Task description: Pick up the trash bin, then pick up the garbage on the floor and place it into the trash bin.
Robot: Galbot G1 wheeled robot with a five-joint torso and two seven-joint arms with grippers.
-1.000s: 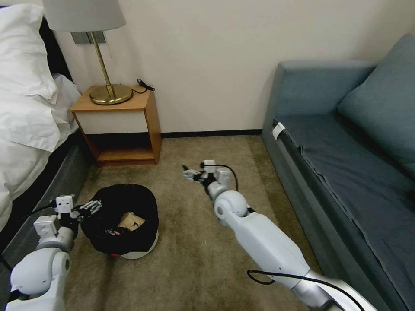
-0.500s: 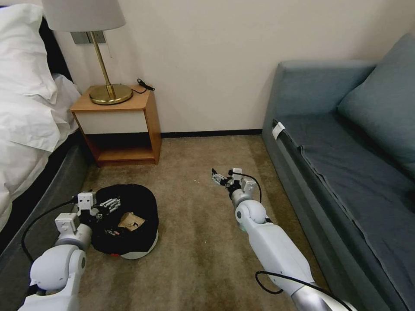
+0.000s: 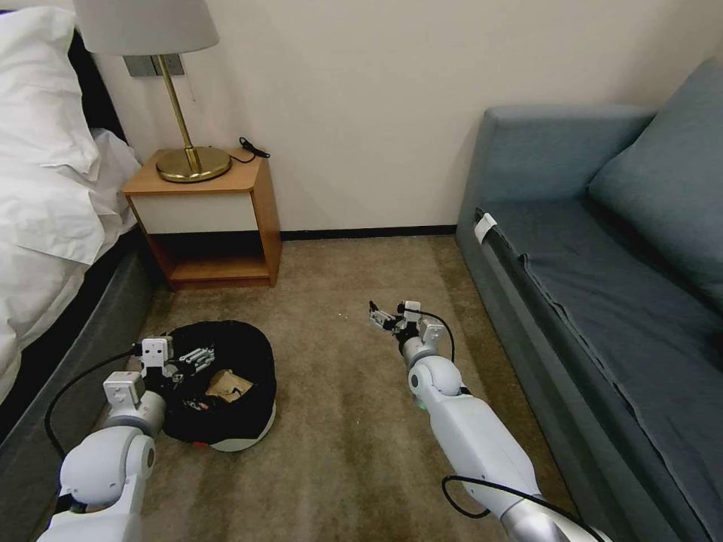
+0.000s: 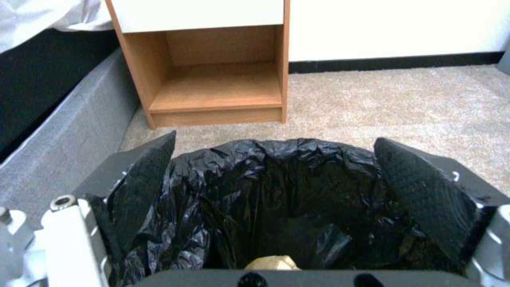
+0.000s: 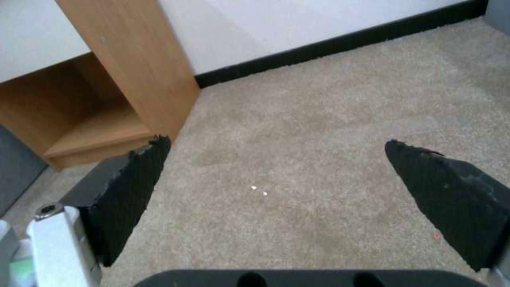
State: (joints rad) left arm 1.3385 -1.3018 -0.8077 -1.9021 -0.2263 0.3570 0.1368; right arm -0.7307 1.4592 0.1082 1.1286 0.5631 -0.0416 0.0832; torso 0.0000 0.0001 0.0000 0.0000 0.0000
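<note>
Both grippers are spread wide: the left gripper (image 3: 197,355) hovers over the trash bin (image 3: 248,354) mouth, the right gripper (image 3: 380,316) above bare carpet (image 3: 339,452).

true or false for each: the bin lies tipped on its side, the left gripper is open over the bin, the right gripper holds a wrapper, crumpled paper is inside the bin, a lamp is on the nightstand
1. The trash bin lies tipped over. False: it stands upright on the carpet.
2. The left gripper is open over the bin. True.
3. The right gripper holds a wrapper. False: it is open and empty above bare carpet.
4. Crumpled tan paper lies in the bin. True.
5. A lamp stands on the nightstand. True.
</note>
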